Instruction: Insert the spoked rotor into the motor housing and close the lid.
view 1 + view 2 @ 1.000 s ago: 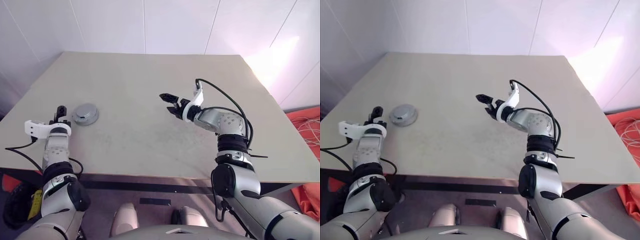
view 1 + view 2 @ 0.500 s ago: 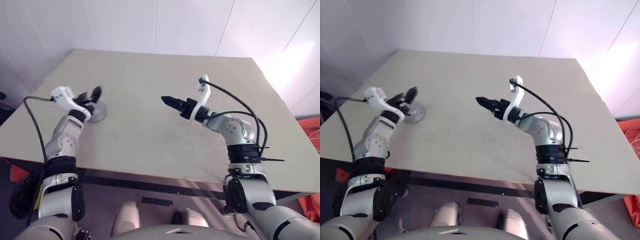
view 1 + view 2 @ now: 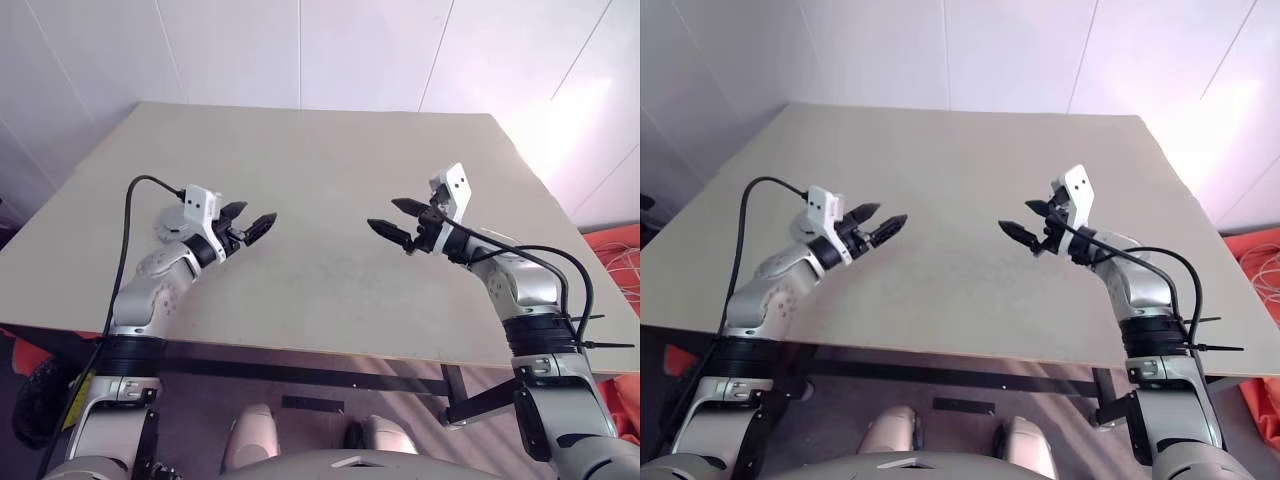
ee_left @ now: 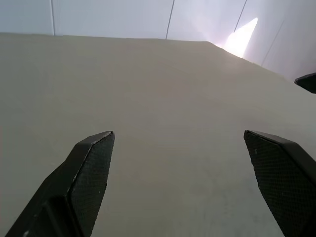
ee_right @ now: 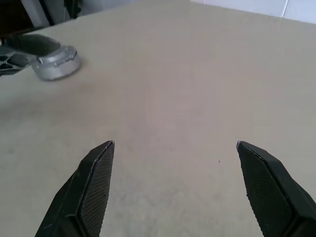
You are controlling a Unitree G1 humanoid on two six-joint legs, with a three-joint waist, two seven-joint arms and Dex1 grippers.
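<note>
With both grippers empty, left gripper (image 3: 250, 224) and right gripper (image 3: 398, 223) spread wide | closed motor housing (image 5: 55, 65) sat behind left gripper on table (image 3: 330, 190) | next step, I judged: check lid seats flush.

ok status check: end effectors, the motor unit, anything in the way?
Left end effector open, empty, above the table. Right end effector open, empty, facing it. Closed silver motor housing sits beside the left arm, untouched. Nothing between.
</note>
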